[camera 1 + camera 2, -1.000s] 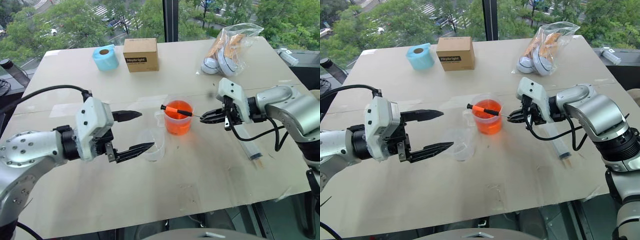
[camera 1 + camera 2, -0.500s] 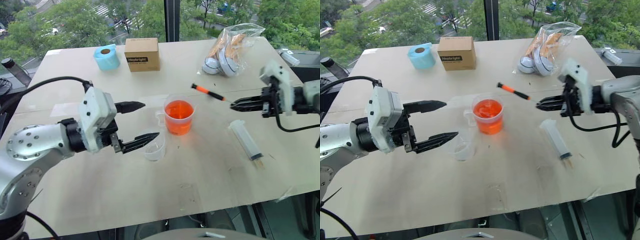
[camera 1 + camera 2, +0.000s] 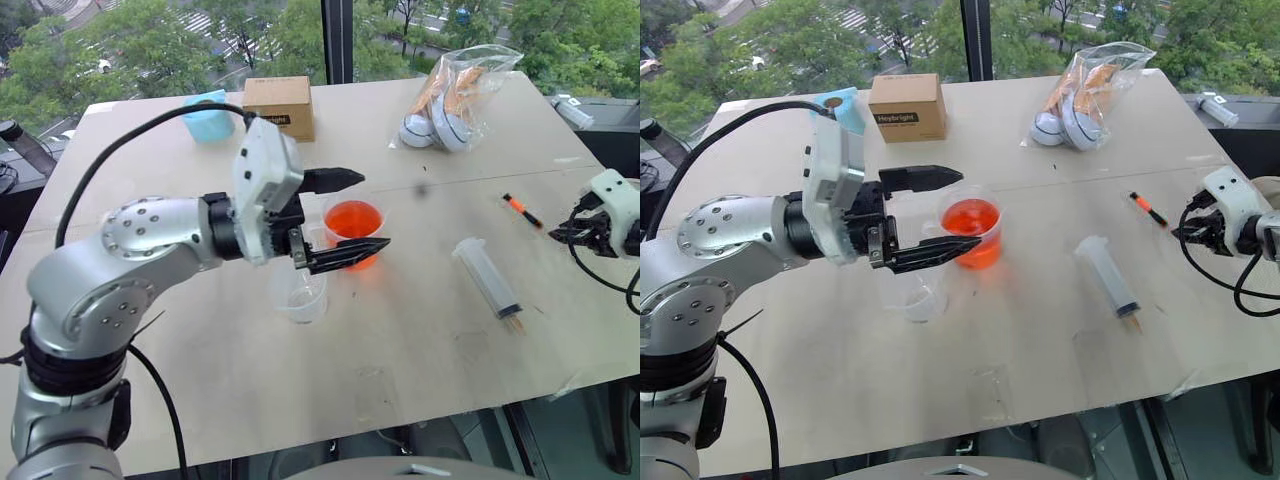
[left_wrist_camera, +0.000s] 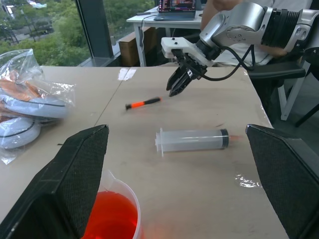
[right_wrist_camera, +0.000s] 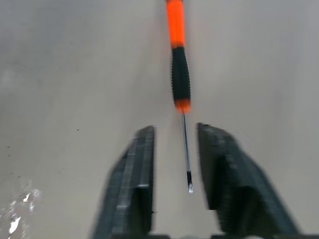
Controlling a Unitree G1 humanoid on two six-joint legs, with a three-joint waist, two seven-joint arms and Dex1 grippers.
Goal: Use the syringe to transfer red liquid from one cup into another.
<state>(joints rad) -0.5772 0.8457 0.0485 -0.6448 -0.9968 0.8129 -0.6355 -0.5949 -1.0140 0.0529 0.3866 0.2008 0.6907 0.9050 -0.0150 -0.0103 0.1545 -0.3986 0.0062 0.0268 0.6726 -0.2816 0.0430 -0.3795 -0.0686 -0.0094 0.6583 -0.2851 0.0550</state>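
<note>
Head views: your left gripper [image 3: 350, 214] stands wide open and holds nothing — its black fingers bracket the handled cup [image 3: 354, 232] from the left, one finger [image 3: 333, 180] past its far rim, the other across its near side. The red liquid [image 3: 355, 219] fills much of that cup. The smaller cup [image 3: 298, 293] stands just near-left of it, looking empty. The syringe [image 3: 488, 283] lies flat on the table [image 3: 400, 360], well right of both cups, orange tip toward the near edge.

Left wrist view: the syringe [image 4: 193, 140] lies untouched, the screwdriver [image 4: 143, 103] beyond it, and your right gripper [image 4: 178, 85] hovers at the screwdriver's far end.

Right wrist view: your right gripper's fingers [image 5: 133, 184] are parted — the screwdriver's thin shaft [image 5: 185, 149] lies between them, touching neither, so nothing is gripped.
</note>
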